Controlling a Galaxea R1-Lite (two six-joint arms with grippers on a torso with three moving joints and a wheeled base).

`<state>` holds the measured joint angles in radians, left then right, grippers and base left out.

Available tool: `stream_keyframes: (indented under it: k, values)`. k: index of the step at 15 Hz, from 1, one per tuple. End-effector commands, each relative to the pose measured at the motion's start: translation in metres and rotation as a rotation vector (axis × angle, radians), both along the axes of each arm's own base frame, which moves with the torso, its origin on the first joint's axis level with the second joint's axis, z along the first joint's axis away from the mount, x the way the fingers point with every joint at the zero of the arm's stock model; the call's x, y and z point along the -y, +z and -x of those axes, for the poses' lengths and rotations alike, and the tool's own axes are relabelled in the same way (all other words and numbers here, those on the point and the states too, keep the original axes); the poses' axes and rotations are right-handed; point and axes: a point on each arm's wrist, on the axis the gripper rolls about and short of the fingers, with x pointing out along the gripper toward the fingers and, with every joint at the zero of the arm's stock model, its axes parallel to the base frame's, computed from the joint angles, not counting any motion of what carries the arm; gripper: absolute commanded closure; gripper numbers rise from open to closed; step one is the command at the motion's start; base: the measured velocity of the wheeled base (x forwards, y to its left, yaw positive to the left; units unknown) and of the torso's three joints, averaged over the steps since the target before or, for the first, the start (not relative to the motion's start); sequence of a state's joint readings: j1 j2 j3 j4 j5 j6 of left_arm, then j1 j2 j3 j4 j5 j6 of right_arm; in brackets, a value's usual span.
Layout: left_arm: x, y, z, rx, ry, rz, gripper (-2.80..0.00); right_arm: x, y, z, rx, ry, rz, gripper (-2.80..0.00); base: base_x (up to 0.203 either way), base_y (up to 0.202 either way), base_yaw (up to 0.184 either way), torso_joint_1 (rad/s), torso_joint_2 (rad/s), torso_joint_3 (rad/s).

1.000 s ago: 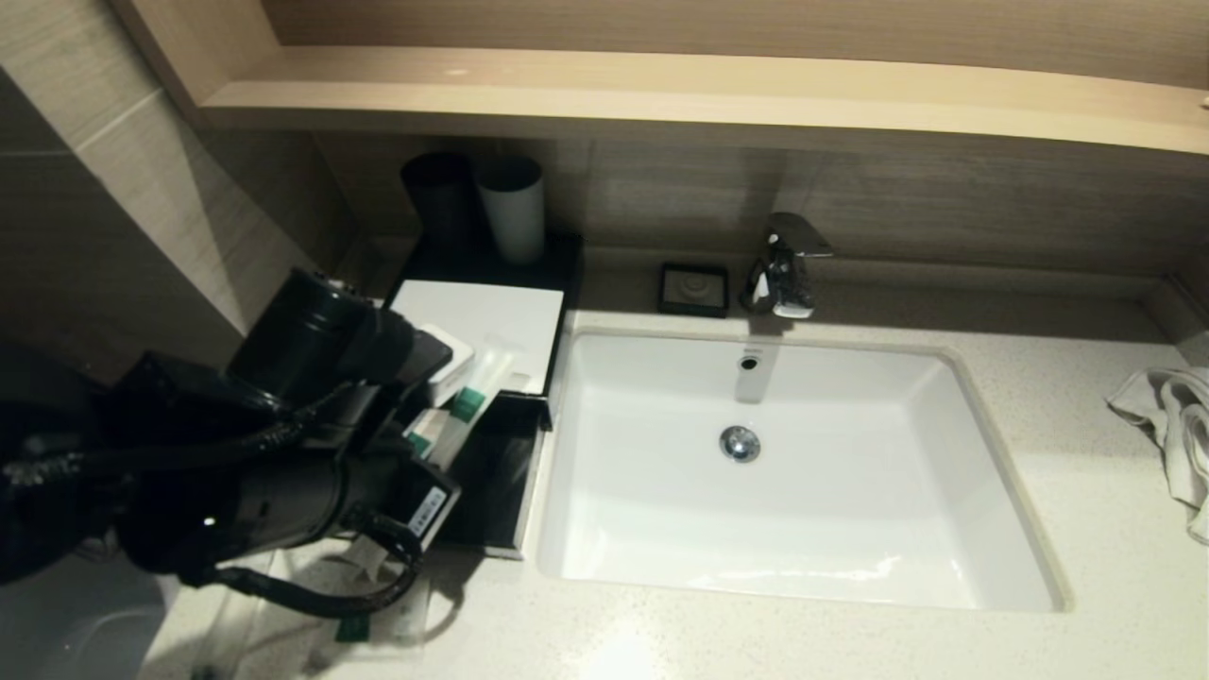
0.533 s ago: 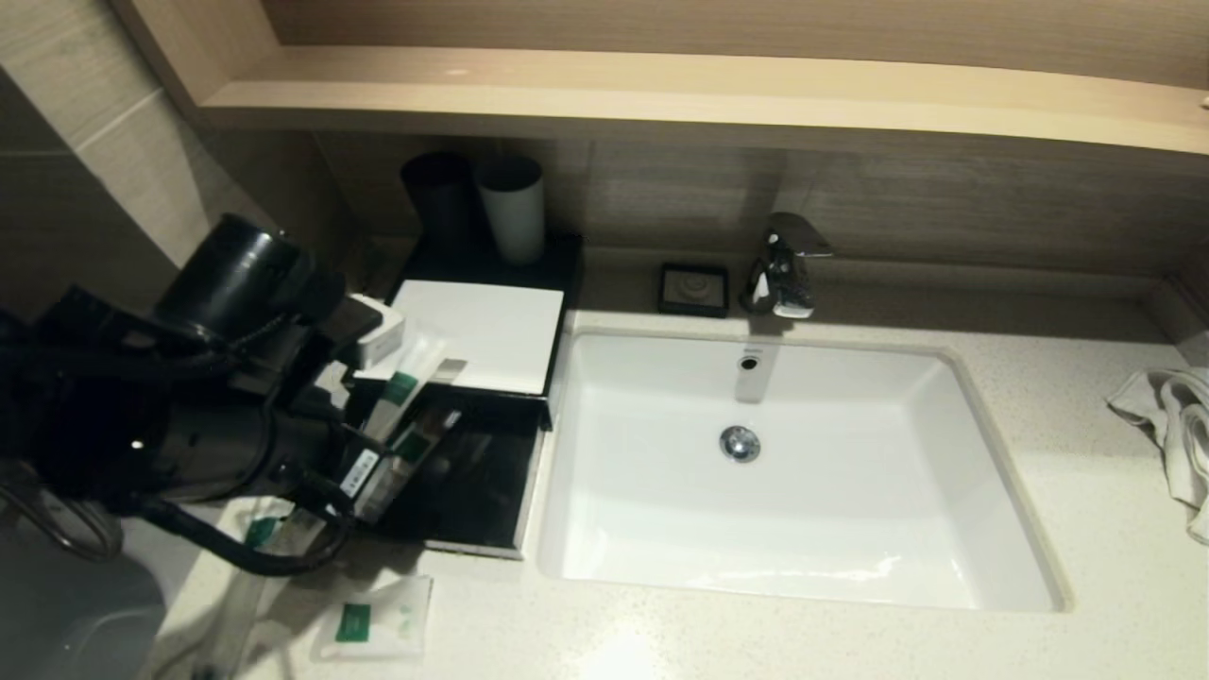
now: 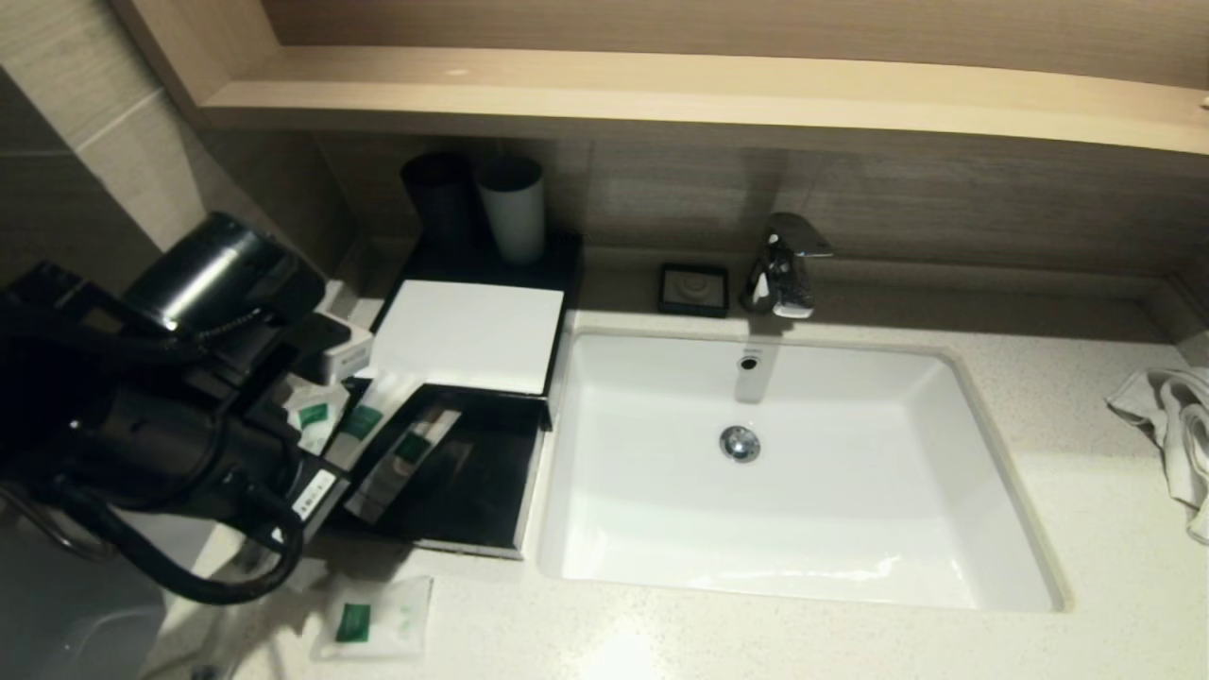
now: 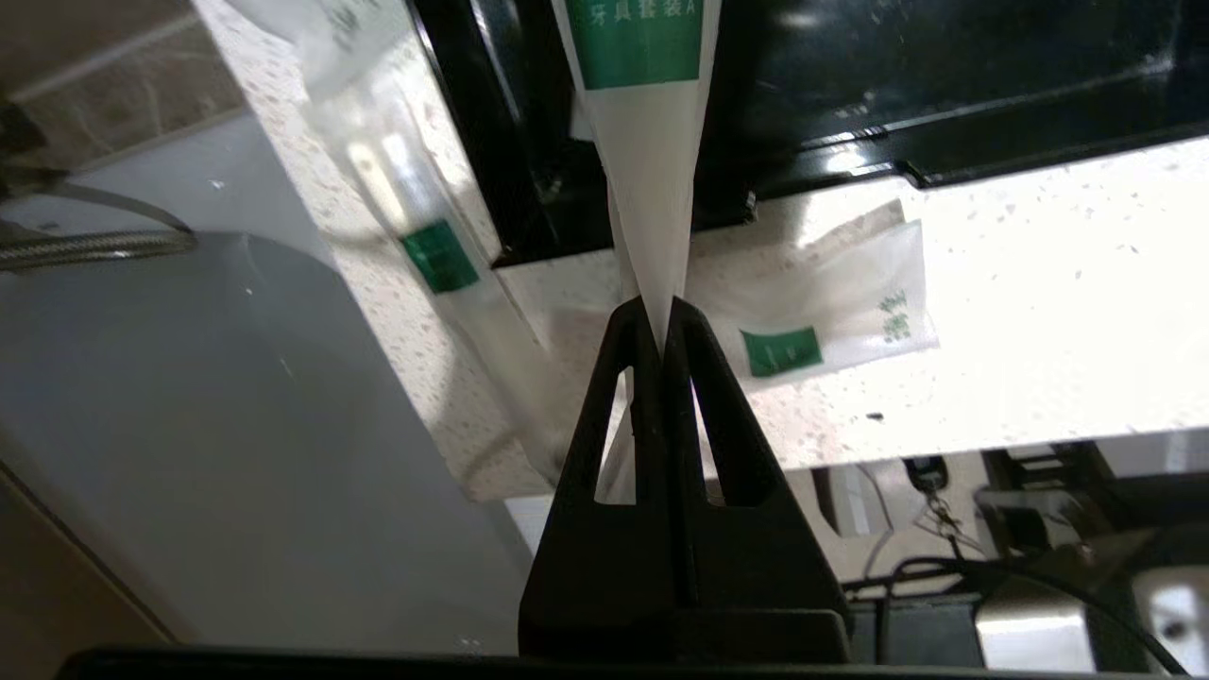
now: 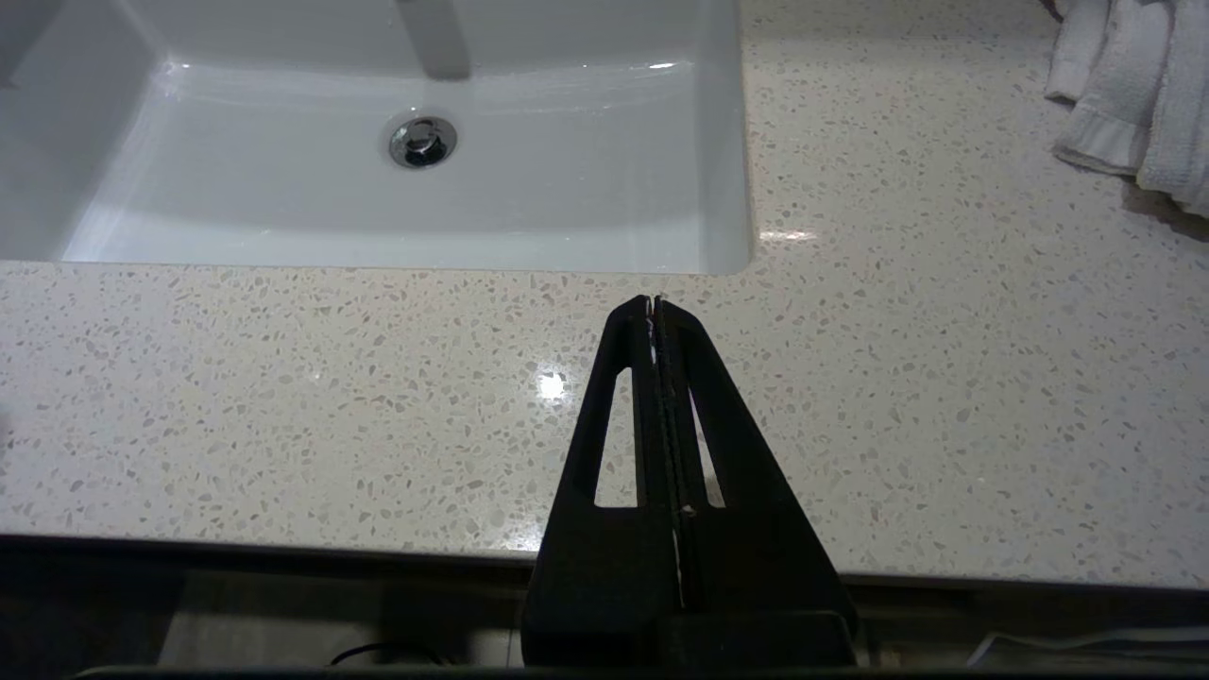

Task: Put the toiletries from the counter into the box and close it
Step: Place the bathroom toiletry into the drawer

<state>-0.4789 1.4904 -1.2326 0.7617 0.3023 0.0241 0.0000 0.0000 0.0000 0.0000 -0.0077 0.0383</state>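
Observation:
My left gripper [image 4: 658, 316] is shut on the end of a long white toiletry packet [image 4: 642, 142] with a green label. The packet [image 3: 366, 420] hangs slanted over the left edge of the box's open black drawer [image 3: 472, 482]. A dimmer long shape [image 3: 406, 453] shows under it on the glossy drawer floor; packet or reflection, I cannot tell. The box [image 3: 469, 332] has a white top. On the counter [image 3: 756, 642] lie a small packet [image 3: 373, 619] in front of the drawer, a long one [image 4: 439, 255] near the counter's left edge, and a small one [image 3: 316, 416] left of the box.
The white sink [image 3: 803, 472] fills the middle, with a tap [image 3: 784, 264] and a black soap dish [image 3: 694, 288] behind it. Two cups [image 3: 510, 208] stand behind the box. A white towel [image 3: 1171, 425] lies far right. My right gripper [image 5: 655, 302] hovers shut over the counter's front edge.
My left arm has swung left, carrying the long packet from over the box's top to the drawer's left edge. The small packet in front has come into full view.

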Motion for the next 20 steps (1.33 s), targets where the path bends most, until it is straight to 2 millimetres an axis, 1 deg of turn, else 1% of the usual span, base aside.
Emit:
stream_keyframes:
  k: [1, 4, 9, 12, 17, 20]
  values:
    - [0.002, -0.005, -0.003, -0.042, 0.006, 0.006, 0.00, 0.000, 0.000, 0.000, 0.000, -0.001, 0.000, 0.00, 0.000, 0.000, 0.000, 0.000, 0.00, 0.000]
    - [0.006, -0.013, -0.010, -0.092, 0.050, 0.031, 0.00, 0.000, 0.000, 0.000, 0.000, -0.002, 0.000, 0.00, 0.000, 0.000, 0.000, 0.000, 0.00, 0.000]
    - [0.020, -0.027, -0.037, -0.144, 0.123, 0.053, 0.00, 0.000, 0.000, 0.000, 0.000, 0.000, 0.000, 0.00, 0.000, 0.000, 0.000, 0.000, 0.00, 0.000]
    - [0.026, -0.035, -0.049, -0.162, 0.153, 0.061, 0.00, 0.000, 0.000, 0.000, 0.000, -0.001, 0.000, 0.00, 0.000, 0.000, 0.000, 0.000, 0.00, 0.000]
    - [0.030, -0.038, -0.073, -0.148, 0.192, 0.077, 0.00, 0.000, 0.000, 0.000, 0.000, 0.000, 0.000, 0.00, 0.000, 0.000, 0.000, 0.000, 0.00, 0.000]
    - [0.030, -0.035, -0.083, -0.126, 0.206, 0.089, 0.00, 0.000, 0.000, 0.000, 0.000, 0.000, 0.000, 0.00, 0.000, 0.000, 0.000, 0.000, 0.00, 0.000]
